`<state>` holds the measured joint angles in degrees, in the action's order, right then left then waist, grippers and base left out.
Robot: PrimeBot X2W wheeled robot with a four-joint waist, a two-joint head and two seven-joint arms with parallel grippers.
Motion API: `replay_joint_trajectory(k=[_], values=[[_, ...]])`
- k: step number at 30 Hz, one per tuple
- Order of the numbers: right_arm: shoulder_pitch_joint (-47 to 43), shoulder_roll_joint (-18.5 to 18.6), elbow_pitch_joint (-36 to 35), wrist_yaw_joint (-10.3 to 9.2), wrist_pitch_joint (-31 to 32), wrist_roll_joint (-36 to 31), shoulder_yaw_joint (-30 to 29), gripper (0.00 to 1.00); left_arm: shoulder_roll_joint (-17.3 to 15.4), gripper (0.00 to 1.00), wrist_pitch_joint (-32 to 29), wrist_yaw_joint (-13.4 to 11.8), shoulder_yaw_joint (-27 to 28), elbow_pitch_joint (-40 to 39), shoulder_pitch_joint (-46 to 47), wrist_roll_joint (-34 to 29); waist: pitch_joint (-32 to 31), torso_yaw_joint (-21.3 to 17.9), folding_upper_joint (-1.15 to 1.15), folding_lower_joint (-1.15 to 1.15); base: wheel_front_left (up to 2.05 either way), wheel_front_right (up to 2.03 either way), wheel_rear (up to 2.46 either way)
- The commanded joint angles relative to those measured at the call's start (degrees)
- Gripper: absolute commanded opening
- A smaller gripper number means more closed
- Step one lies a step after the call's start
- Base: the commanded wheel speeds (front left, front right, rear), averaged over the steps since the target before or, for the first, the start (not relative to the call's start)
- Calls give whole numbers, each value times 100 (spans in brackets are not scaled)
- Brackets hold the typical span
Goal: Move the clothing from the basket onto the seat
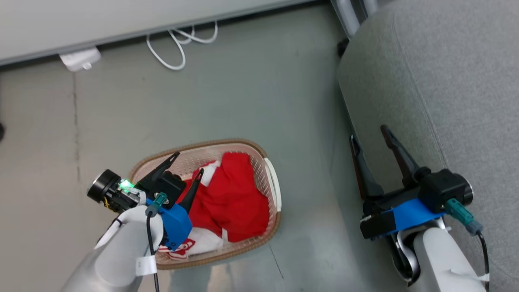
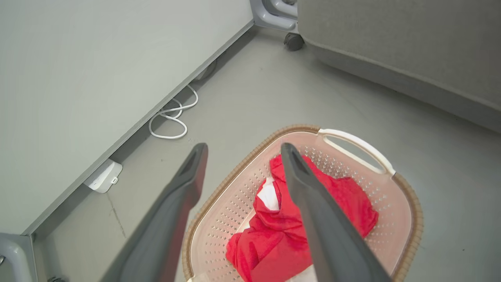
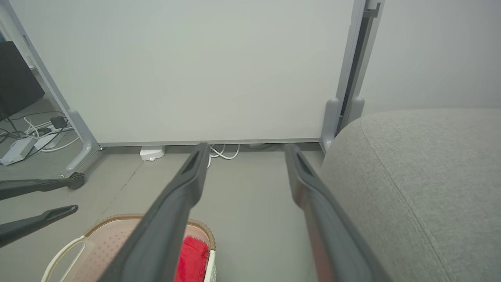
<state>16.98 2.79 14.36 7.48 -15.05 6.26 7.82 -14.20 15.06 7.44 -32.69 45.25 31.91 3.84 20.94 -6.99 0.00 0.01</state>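
The red clothing (image 1: 231, 194) lies crumpled inside the cream basket (image 1: 272, 180) on the floor, with white lining showing at its edges. My left gripper (image 1: 188, 161) hovers open above the basket's left side, nothing between its fingers. From the left wrist, the clothing (image 2: 274, 231) sits below the open fingers, inside the basket (image 2: 407, 196). My right gripper (image 1: 369, 134) stands open over the near edge of the grey seat (image 1: 446, 81), holding nothing. The right wrist view shows the seat (image 3: 422, 184) at right and the basket (image 3: 98, 243) with the clothing (image 3: 191, 258) at lower left.
A pale partition wall (image 1: 121, 20) runs along the far side, with a white cable (image 1: 178, 44) and a white box (image 1: 81, 59) at its foot. A caster wheel (image 2: 292, 41) stands by the seat's far corner. Grey floor (image 1: 251, 93) lies between basket and wall.
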Motion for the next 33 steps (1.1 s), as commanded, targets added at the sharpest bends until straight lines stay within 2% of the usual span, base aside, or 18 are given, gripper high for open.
replay_joint_trajectory(k=[1,7,9,10,14,17,18,20,26,33], values=[[184,18,-37,3,-20,42,18,100,-99,100,17,2,-237,208,236,38,493,-248,0,-1,0,0,0],[523,18,-144,3,-20,95,153,100,-296,100,17,2,-1150,1045,731,296,1022,-446,0,-1,0,0,0],[593,16,-169,3,-20,103,168,100,-319,100,17,2,-1304,1181,810,343,1111,-467,0,-1,0,0,0],[711,17,-233,3,-20,93,190,100,-356,100,12,2,-1634,1446,998,402,1319,-504,0,-1,0,0,0],[941,16,-371,3,-20,70,232,100,-429,100,-50,2,-2338,1858,1346,492,1702,-561,0,-1,0,0,0],[1109,17,-456,3,-20,41,252,100,-480,100,-195,2,-2857,2064,1587,619,1979,-590,0,-1,0,0,0],[1109,17,-456,3,-20,41,252,100,-480,100,-195,2,-2857,2064,1587,619,1979,-590,0,-1,0,0,0],[1243,16,-544,3,-20,1,264,100,-531,100,-316,3,-3354,2173,1816,756,2246,-604,0,-1,0,0,0],[1401,17,-648,3,-20,-1,290,100,-645,100,-711,3,-3891,2280,2162,1035,2635,-664,0,-1,0,0,0],[1516,17,-763,3,-20,95,304,100,-853,100,-1214,3,-4069,2242,2434,987,3099,-825,0,-1,0,0,0]])
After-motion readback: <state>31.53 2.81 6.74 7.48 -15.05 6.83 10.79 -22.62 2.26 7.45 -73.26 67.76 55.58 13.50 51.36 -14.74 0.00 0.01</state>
